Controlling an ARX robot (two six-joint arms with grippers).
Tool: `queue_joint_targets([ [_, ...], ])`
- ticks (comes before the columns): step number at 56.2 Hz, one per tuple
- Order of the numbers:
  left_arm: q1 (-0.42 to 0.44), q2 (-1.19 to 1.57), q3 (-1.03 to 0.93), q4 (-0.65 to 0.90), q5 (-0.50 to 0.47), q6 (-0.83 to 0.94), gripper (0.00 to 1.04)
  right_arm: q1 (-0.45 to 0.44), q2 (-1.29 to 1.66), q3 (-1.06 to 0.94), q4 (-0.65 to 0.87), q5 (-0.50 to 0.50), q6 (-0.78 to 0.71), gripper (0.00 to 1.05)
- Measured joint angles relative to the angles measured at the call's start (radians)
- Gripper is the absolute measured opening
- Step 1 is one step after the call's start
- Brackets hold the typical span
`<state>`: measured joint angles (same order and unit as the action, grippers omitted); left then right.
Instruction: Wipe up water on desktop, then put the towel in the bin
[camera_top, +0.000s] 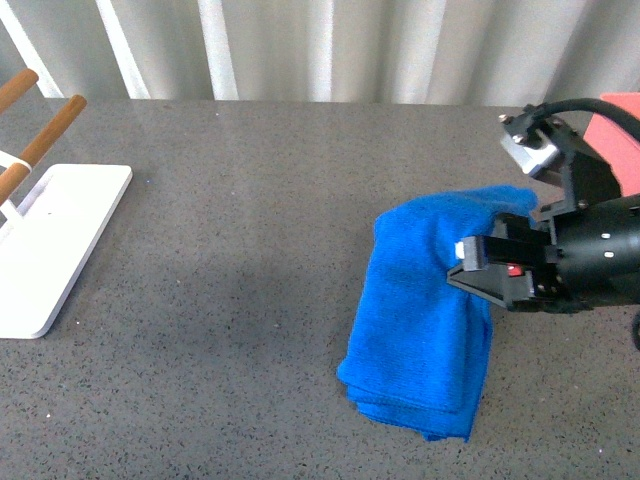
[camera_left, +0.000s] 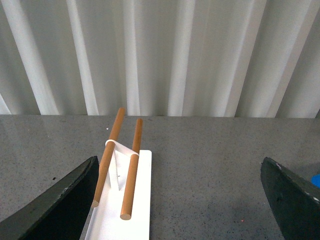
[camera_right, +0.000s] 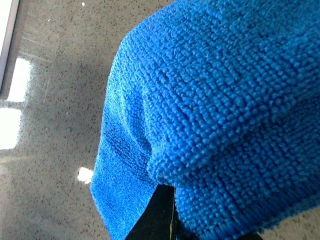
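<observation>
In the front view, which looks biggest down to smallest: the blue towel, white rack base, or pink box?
1. blue towel
2. white rack base, cropped
3. pink box, only a corner in frame

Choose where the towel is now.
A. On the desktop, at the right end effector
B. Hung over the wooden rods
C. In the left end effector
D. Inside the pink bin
A: most of the towel lies on the desktop, and the right end effector grips its raised upper part.
</observation>
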<state>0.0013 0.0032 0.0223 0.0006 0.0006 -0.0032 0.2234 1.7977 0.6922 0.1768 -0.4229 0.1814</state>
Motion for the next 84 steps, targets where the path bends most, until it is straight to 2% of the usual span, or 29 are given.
queue_joint_targets([
  [7,0.0,0.0,0.0,0.0,0.0,0.0,0.98,-0.074,-0.072,-0.039,-0.043,-0.006,-0.052,0.04],
  [23,0.0,0.0,0.0,0.0,0.0,0.0,0.98,-0.343,-0.111,-0.05,-0.138,-0.01,-0.234,0.04],
  [38,0.0,0.0,0.0,0.0,0.0,0.0,0.98,-0.467,-0.006,0.072,-0.133,0.043,-0.338,0.04],
  [46,0.0,0.0,0.0,0.0,0.0,0.0,0.98,-0.48,0.082,0.192,-0.127,0.058,-0.368,0.04],
  [70,0.0,0.0,0.0,0.0,0.0,0.0,0.98,-0.323,0.162,0.498,-0.138,0.134,-0.377,0.04],
  [84,0.0,0.0,0.0,0.0,0.0,0.0,0.98,-0.351,-0.003,0.614,-0.166,0.174,-0.376,0.04],
])
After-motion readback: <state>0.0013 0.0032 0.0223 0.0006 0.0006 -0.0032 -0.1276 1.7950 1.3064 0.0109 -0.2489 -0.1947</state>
